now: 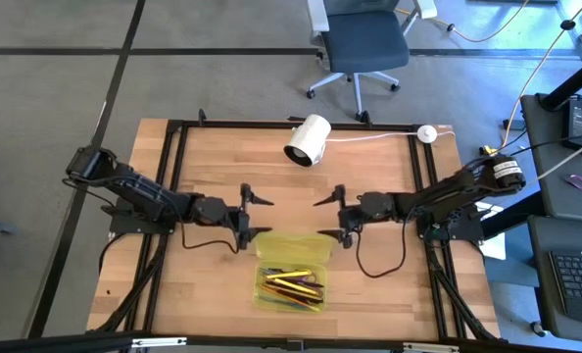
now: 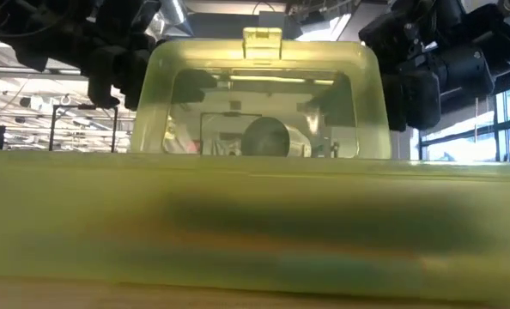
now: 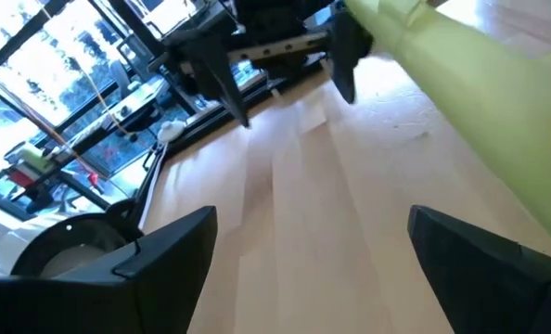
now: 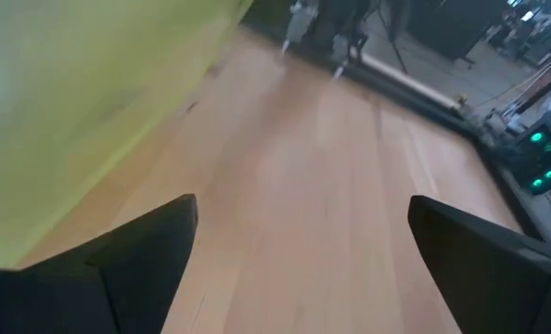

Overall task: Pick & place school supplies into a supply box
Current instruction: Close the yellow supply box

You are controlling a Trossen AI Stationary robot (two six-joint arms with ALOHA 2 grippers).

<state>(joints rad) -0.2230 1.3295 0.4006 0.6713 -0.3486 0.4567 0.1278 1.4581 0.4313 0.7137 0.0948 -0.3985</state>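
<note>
The supply box (image 1: 291, 294), a translucent yellow-green tray, sits near the table's front middle. Its lid (image 1: 291, 243) stands open along the far side and rises upright in the low view (image 2: 255, 94). Yellow, orange and purple pens (image 1: 293, 286) lie inside the box. My left gripper (image 1: 250, 218) is open and empty, just left of the lid. My right gripper (image 1: 334, 218) is open and empty, just right of the lid. The two face each other. The lid (image 3: 480, 102) shows beside my left fingers and beside my right fingers (image 4: 81, 102), not between them.
A white cylinder (image 1: 309, 140) lies on its side at the far middle, with a cable running to a small white puck (image 1: 426, 133) at the far right. Bare wood lies between it and the grippers. Black frame rails (image 1: 169, 196) run along the table's sides.
</note>
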